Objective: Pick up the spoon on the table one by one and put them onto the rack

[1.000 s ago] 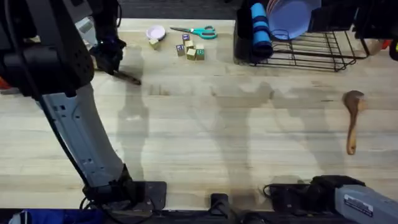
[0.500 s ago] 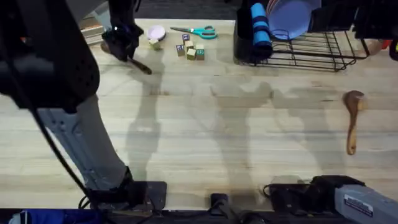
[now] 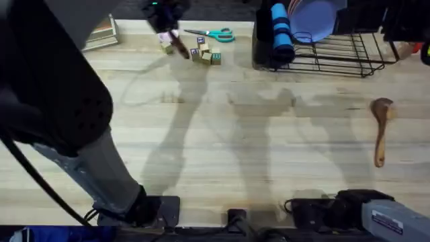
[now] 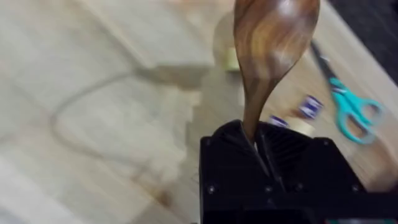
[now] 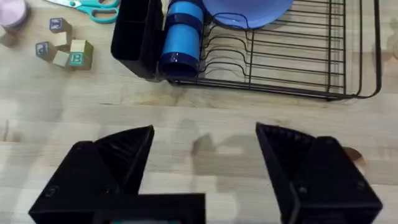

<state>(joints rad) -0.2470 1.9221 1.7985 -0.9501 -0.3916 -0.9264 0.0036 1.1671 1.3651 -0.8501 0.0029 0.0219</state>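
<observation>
- Wooden letter blocks (image 5: 65,50) by the scissors — one light block's face shows a green "B"; the marks on the blue-faced ones are too small to read.
- A white label (image 3: 393,220) on the right arm's base carries dark print — not legible.

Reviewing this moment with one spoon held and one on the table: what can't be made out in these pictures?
- Held brown wooden spoon: left wrist view cuts its bowl at the edge; the left gripper hides the handle's lower part.
- Black wire rack: overhead, its far side is cut off by the frame.
- Small letter blocks: markings too small to read overhead.
- Second wooden spoon: which face is up is unclear overhead.
</observation>
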